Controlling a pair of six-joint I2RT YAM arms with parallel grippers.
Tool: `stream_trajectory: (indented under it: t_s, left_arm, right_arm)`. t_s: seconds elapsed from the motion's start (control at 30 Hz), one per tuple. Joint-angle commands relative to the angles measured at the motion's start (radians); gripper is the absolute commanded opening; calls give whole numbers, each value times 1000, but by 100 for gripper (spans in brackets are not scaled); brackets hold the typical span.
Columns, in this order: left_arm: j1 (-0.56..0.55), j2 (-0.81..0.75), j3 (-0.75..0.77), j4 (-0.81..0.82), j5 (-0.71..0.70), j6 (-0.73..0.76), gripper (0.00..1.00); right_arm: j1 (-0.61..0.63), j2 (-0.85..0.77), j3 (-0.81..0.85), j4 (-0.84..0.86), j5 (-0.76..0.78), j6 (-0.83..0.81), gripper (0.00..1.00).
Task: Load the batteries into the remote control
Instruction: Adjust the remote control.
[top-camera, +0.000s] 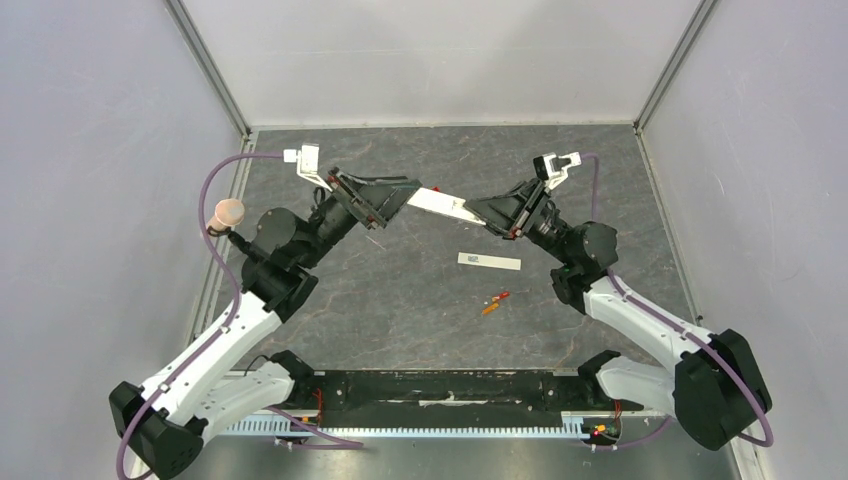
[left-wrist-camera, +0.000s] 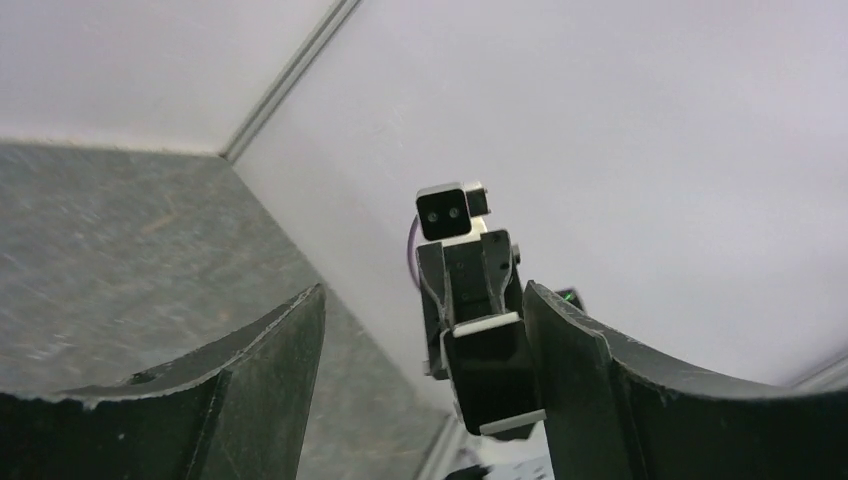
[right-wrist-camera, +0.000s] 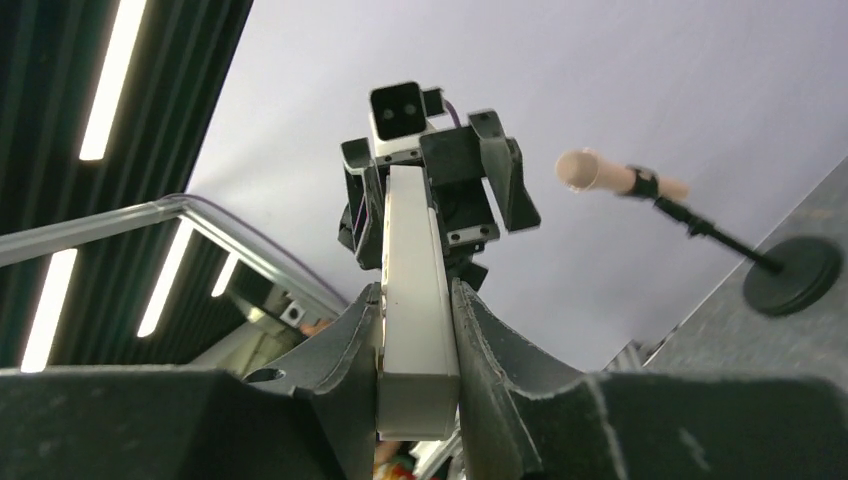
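Note:
The remote control (top-camera: 445, 205), a slim white bar, is held in the air over the middle back of the table between both grippers. My right gripper (top-camera: 482, 212) is shut on its right end; in the right wrist view the fingers (right-wrist-camera: 500, 340) clamp both sides of the remote control (right-wrist-camera: 410, 260). My left gripper (top-camera: 410, 192) is open, its fingers wide apart around the bar's left end. In the left wrist view that dark end (left-wrist-camera: 490, 370) sits close to the right finger (left-wrist-camera: 570, 360). The two orange-red batteries (top-camera: 495, 302) lie together on the table in front.
A thin white cover strip (top-camera: 489, 261) lies flat on the table below the remote. A microphone with a peach foam head (top-camera: 228, 212) stands at the left edge, with its round black base (right-wrist-camera: 795, 275). Grey walls close in the back and sides.

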Motion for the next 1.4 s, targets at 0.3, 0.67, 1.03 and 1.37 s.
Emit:
stream_trajectory:
  t_s: [0.3,0.67,1.03,1.37]
  left_arm:
    - [-54,129,36,83,-235,-617,79]
    - [-109,127,30,44,-367,-576,64]
    - [-117,151,31,71,-255,-609,52]
    - [-117,140,28,74,-252,-604,7]
  right_arm:
    - [64,-43,113,-155,205,-418,12]
    - [148,-106,97,-356,438,-512,11]
    - [151,-87,92,-396,494,-384,12]
    - [150,-74,86,-438,466,-351,41]
